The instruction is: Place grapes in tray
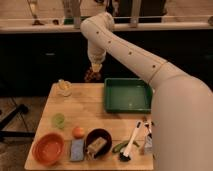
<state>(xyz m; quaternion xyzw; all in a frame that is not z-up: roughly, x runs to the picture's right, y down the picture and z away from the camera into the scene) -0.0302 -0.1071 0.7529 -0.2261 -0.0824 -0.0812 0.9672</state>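
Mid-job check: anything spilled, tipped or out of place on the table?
Nothing stands out. The gripper holds the grapes in the air above the table's far edge, not yet over the tray, which sits flat and looks empty. The orange bowl and brush lie tidy near the front.

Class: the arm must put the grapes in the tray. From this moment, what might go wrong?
1. The claw holds the grapes over the back edge of the table, left of the tray. If the grip slips, they may fall behind the table or short of the tray.
2. If released near the rim, loose berries might roll out.
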